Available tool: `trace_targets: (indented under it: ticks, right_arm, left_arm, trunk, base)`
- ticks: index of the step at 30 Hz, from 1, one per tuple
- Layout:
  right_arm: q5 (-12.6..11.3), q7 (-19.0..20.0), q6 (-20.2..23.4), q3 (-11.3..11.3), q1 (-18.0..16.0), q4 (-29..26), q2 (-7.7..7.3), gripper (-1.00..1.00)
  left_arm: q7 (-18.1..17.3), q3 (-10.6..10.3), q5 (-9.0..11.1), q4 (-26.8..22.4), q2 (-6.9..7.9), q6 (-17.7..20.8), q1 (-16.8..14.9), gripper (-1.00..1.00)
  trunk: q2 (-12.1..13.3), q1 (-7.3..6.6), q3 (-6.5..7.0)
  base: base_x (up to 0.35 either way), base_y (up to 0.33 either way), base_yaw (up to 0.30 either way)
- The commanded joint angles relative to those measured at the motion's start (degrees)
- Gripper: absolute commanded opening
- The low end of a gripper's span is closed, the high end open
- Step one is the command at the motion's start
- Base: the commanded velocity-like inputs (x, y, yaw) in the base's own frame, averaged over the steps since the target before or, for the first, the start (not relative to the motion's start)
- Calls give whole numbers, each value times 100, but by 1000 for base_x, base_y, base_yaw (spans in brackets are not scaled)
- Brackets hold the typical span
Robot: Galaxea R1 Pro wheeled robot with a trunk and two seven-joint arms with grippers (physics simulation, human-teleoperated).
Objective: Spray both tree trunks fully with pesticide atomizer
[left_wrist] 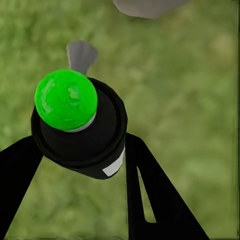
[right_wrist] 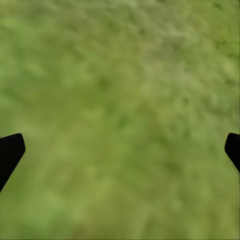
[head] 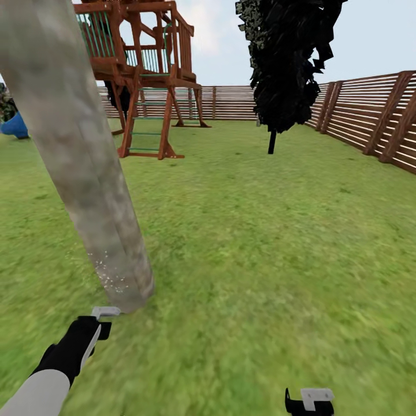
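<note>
Spraying was the step in hand. The left gripper [left_wrist: 82, 150] was clamped around the atomizer [left_wrist: 80, 125], its tip green, close to the trunk [head: 86, 190] at eleven o'clock, where white specks dotted the base. The right gripper [right_wrist: 120, 150] hung spread over grass [head: 260, 260]. Next, probably, sweep the nozzle higher up the bark.

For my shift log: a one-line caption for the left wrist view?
Left gripper shut on the pesticide atomizer, green-topped, over lawn, tree trunk just ahead.
</note>
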Motion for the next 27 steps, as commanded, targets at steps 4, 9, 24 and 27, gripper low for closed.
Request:
trace_targets:
  ticks: [4, 9, 24, 27]
  right_arm:
    - [0, 2, 0, 0, 0, -2, -4, 100]
    - [0, 2, 0, 0, 0, -2, -4, 100]
    - [0, 3, 0, 0, 0, 4, -1, 100]
    - [2, 6, 0, 0, 0, 5, -2, 100]
  left_arm:
    - [-3, 12, -16, -9, -3, 4, 2, -100]
    - [-3, 14, -15, -18, 5, 0, 5, -100]
    - [-9, 14, -14, -33, -1, 0, 7, -100]
    - [-14, 14, -9, -41, -3, 0, 7, -100]
  trunk:
    - [0, 0, 0]
    - [0, 0, 0]
    - [0, 0, 0]
    - [0, 0, 0]
  base:
    - [10, -272, 121]
    - [80, -274, 3]
    - [106, -273, 163]
    - [142, -269, 278]
